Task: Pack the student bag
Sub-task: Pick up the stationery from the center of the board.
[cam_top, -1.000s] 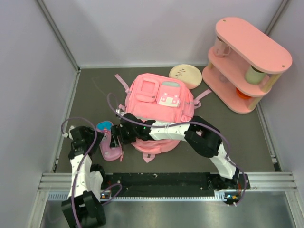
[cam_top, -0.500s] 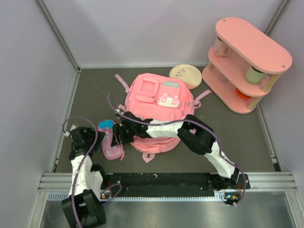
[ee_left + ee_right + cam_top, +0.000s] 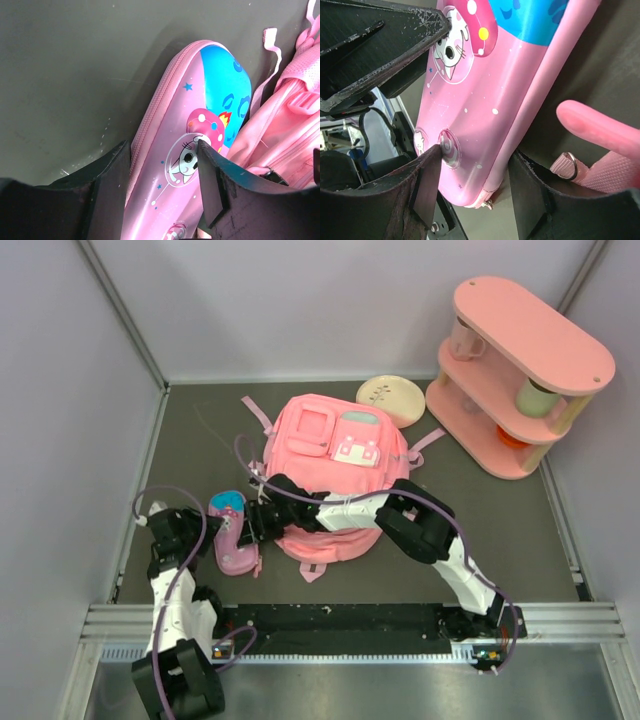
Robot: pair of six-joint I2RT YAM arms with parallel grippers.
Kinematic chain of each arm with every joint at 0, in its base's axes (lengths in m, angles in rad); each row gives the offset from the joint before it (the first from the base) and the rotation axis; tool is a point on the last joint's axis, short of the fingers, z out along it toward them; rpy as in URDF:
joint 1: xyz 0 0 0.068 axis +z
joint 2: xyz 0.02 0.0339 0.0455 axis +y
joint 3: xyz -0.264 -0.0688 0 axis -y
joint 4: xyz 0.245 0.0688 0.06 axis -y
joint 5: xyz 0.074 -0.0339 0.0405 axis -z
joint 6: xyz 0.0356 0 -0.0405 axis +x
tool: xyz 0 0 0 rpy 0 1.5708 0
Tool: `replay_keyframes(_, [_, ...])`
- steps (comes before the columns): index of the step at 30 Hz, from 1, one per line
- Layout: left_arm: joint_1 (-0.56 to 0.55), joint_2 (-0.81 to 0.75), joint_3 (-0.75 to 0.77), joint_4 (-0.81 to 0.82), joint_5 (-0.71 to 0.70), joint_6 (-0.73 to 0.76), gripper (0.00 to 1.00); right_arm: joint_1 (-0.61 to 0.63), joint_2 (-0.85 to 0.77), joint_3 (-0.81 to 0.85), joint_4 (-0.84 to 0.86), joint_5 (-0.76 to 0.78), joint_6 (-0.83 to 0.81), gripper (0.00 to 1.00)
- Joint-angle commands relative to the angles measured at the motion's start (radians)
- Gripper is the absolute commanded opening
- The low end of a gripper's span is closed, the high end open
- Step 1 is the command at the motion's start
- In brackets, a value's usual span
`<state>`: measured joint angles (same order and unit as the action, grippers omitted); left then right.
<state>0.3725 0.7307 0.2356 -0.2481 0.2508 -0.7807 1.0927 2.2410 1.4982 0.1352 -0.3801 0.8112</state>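
Note:
The student bag (image 3: 335,445), a large pink backpack with a white-and-mint patch, lies face up mid-table. To its left, a small pink pouch (image 3: 236,552) with a blue end and a cartoon cat rests on the dark mat. My left gripper (image 3: 218,532) straddles the pouch (image 3: 200,115), one finger on its zipper edge and the other on its printed face. My right gripper (image 3: 252,524) reaches across the bag's lower edge and holds the same pouch (image 3: 510,75) from the other side. In the wrist views the left gripper (image 3: 162,175) and right gripper (image 3: 472,170) both press the pouch.
A pink two-tier shelf (image 3: 520,370) with a cup, a roll and an orange item stands at the back right. A cream round plate (image 3: 392,398) leans beside it. A pink bag strap (image 3: 600,130) with a metal ring lies near my right fingers. Grey walls enclose the mat.
Both grippers have narrowed onto the pouch. The right gripper has shifted slightly along it, and the right arm's elbow moved in a little. The bag has not moved.

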Motion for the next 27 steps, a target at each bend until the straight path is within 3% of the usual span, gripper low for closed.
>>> replay_keyframes(1, [-0.018,0.025,-0.013,-0.06,0.171,0.018,0.04,-0.005,0.02,0.0,0.121,-0.088,-0.026,0.53])
replay_keyframes(3, [-0.018,0.044,-0.024,-0.043,0.2,0.024,0.0,-0.005,0.023,-0.006,0.142,-0.094,-0.026,0.56])
replay_keyframes(4, [-0.017,0.05,-0.027,-0.027,0.234,0.029,0.0,-0.005,0.025,-0.004,0.129,-0.083,-0.021,0.65])
replay_keyframes(9, [-0.018,0.059,-0.056,-0.01,0.278,0.026,0.0,-0.005,0.035,0.026,0.051,-0.025,-0.004,0.7])
replay_keyframes(12, [-0.018,0.032,-0.067,-0.022,0.268,0.023,0.0,-0.005,0.054,0.053,0.027,-0.022,0.017,0.65])
replay_keyframes(15, [-0.017,0.01,-0.07,-0.031,0.275,0.017,0.0,-0.005,0.06,0.045,0.02,0.012,0.049,0.55])
replay_keyframes(17, [-0.018,0.004,-0.071,-0.04,0.28,0.015,0.0,-0.005,0.052,0.045,0.02,0.044,0.059,0.29])
replay_keyframes(21, [-0.017,-0.025,-0.073,-0.06,0.272,0.009,0.0,-0.004,0.014,0.037,0.012,0.096,0.022,0.01])
replay_keyframes(27, [-0.017,-0.048,-0.03,-0.108,0.254,0.001,0.02,-0.004,-0.041,0.013,-0.002,0.122,-0.038,0.0])
